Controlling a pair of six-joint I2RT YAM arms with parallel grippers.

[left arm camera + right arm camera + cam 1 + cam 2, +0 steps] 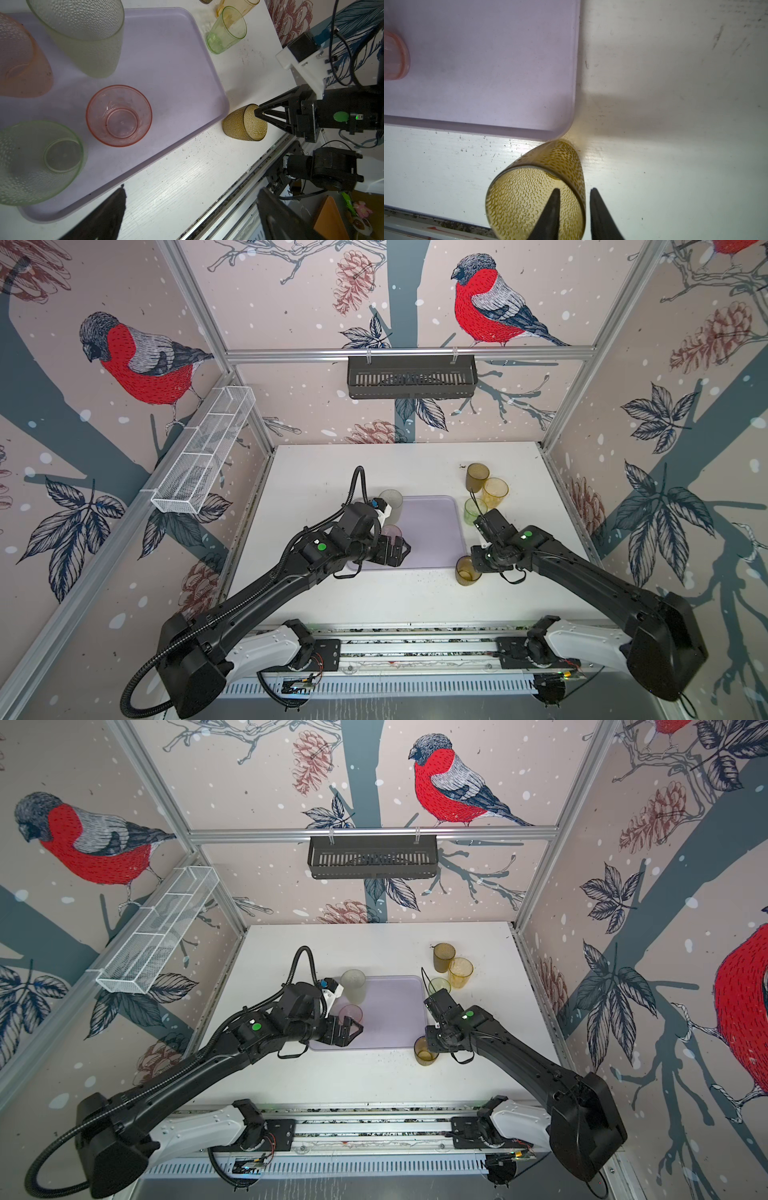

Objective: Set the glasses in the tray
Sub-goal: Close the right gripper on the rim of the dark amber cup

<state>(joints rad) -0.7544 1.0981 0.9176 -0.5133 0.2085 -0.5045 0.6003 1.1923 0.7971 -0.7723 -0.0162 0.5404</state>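
The glasses split evenly: four stand in the tray (166, 68) and four on the counter (374, 597). The one being worked is the dimpled amber glass (519, 197), upright on the counter just beside the tray's near right corner, long axis vertical, mouth up. The right end effector (575, 190) meets it from above, one finger inside the mouth and one outside, straddling the wall on the side away from the tray. The fingers stand a little apart; they do not yet pinch the wall. From this glass the tray lies to the left and slightly farther back, so the next move looks like a short lift over the low rim; the right arm is clearly the nearer.

The left end effector (401, 551) hovers over the tray's near left part, fingers spread wide, holding nothing. In the tray stand a pale frosted green glass (87, 41), a dimpled pink glass (20, 62), a clear pink glass (119, 115) and a dimpled green glass (39, 160). Beside the tray's right edge on the counter are a bright green glass (471, 510), a yellow glass (494, 492) and a dark olive glass (477, 477). The black slotted basket (411, 377) and white mesh basket (203, 452) on the walls show nothing inside.
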